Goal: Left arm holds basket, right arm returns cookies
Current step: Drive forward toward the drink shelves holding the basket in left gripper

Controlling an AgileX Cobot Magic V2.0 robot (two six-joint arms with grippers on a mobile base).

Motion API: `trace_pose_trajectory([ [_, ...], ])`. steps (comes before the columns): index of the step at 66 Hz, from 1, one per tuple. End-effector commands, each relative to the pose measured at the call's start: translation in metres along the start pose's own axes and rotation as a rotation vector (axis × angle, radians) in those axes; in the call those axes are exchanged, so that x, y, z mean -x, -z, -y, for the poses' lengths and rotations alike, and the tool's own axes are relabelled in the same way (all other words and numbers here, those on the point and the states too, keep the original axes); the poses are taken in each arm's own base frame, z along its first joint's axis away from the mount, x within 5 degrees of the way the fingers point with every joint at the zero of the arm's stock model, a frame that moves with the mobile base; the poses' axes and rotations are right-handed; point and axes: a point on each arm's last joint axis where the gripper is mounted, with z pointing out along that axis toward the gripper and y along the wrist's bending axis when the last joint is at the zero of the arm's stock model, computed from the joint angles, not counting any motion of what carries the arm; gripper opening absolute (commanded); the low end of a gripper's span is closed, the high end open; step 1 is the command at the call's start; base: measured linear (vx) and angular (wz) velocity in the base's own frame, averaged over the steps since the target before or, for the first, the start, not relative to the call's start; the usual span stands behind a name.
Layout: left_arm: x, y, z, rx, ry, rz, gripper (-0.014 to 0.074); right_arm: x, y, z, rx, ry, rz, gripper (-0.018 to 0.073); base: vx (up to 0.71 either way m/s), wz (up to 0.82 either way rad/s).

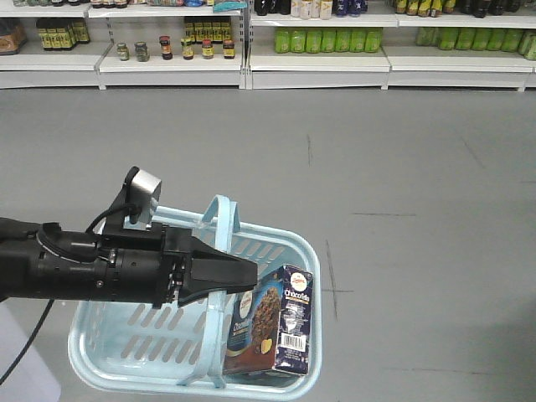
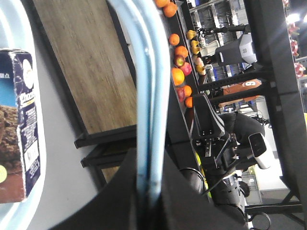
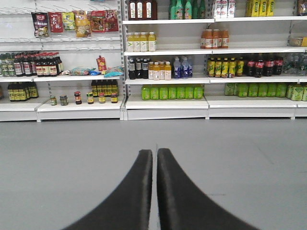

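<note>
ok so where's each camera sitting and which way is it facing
Front view: up on the robot, looking forward and down; shows the left arm, left claw shut on the basket.
Left wrist view: behind the left claw, looking along the handles; dark claw at the bottom.
Right wrist view: behind the shut right claw, facing level at the drink shelves.
Shared: front and left wrist both see the cookies.

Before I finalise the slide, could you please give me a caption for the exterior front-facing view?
Left gripper clamps the blue basket by its handles; Chocofello cookie box inside, stocked shelves behind.
</note>
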Motion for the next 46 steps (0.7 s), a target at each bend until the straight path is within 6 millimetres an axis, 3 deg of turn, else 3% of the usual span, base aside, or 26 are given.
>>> trace_pose_trajectory([
  [1,0.0085,0.0046,0.0318,-0.155,-0.038,0.066,-0.0003,0.0017,0.0004,-0.0002,0.0,0.011,0.068,-0.001,0.52,-0.08],
  [46,0.0085,0.0046,0.0318,-0.155,-0.038,0.066,-0.0003,0.0017,0.0004,-0.0002,0.0,0.011,0.068,-0.001,0.52,0.0],
])
